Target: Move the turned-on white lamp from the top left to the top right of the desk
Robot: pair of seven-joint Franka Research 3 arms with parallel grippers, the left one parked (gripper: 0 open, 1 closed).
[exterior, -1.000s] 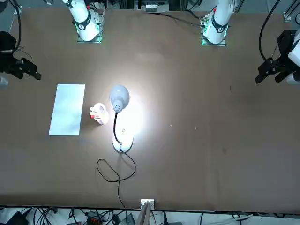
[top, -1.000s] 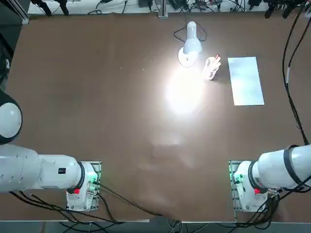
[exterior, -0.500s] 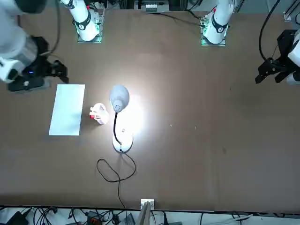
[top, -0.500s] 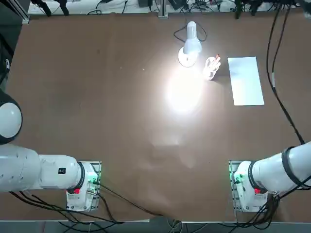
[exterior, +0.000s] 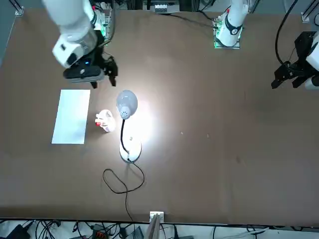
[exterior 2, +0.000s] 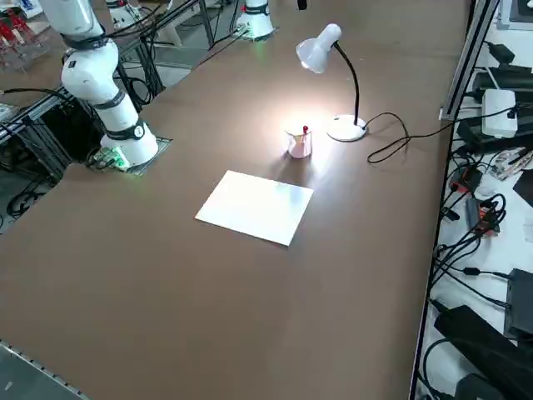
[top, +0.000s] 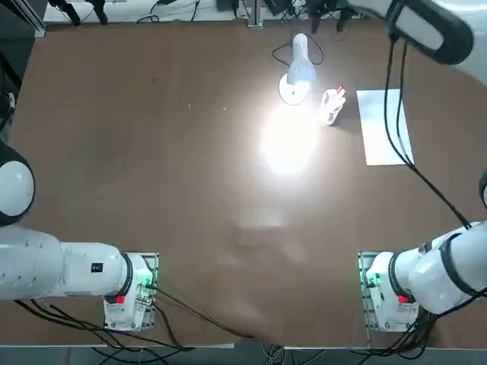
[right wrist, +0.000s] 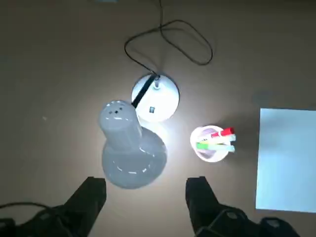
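Observation:
The white lamp [top: 297, 72] is lit and stands near the desk's [top: 152, 152] far edge, a little right of the middle. Its round base [exterior: 130, 151] is on the far side, and its head [exterior: 126, 103] leans toward the robot over a bright patch of light. My right gripper [exterior: 103, 78] hovers high above the desk, just on the robot's side of the lamp head. In the right wrist view the gripper [right wrist: 144, 197] is open, its fingers [right wrist: 91, 197] spread on either side of the head [right wrist: 131, 153] below. Nothing is held.
A clear cup of pens [top: 331, 105] stands just right of the lamp base, and a white paper sheet [top: 386, 125] lies further right. The lamp's black cord [exterior: 122, 179] loops toward the far edge. Cables and gear [exterior 2: 491, 167] crowd the space beyond that edge.
My right arm has swung in from the desk's right side to a spot over the lamp. The lamp, cup and paper have not moved.

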